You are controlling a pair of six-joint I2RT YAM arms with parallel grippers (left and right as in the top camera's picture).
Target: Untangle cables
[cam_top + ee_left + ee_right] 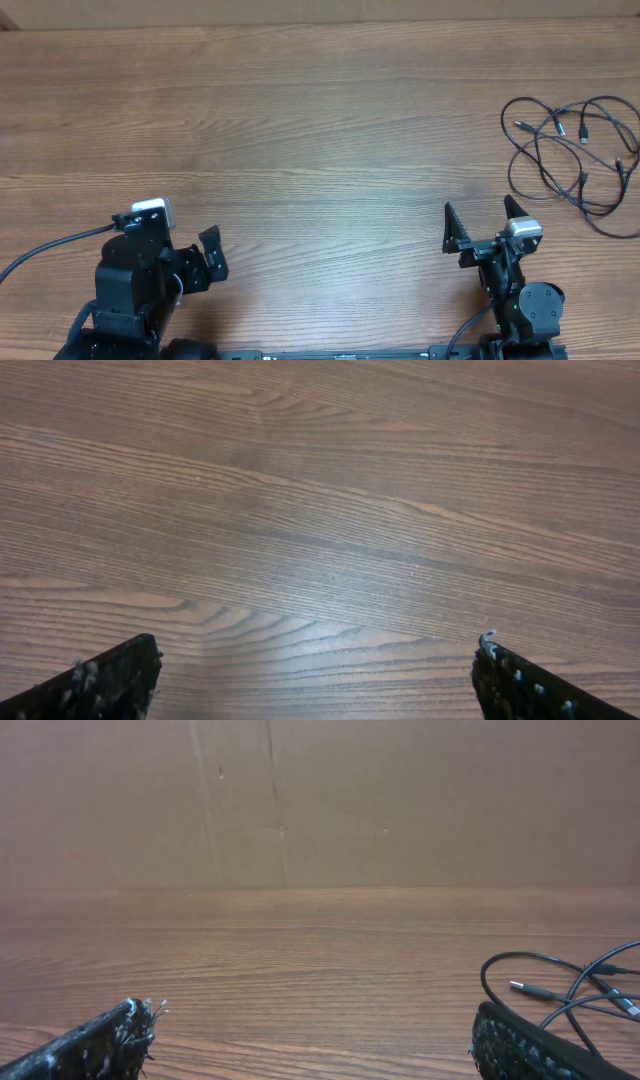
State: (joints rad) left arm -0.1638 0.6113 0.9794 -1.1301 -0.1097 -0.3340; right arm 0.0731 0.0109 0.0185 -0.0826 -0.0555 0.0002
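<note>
Tangled black cables [572, 150] lie at the right edge of the counter [300, 120], up and right of the open, empty right claw [481, 218]. The open left claw [180, 250] sits far off, lower left.

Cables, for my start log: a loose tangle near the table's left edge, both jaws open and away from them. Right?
No. The overhead view shows the cables near the right edge of the table, not left. Both the left gripper and right gripper have open jaws, away from them.
</note>
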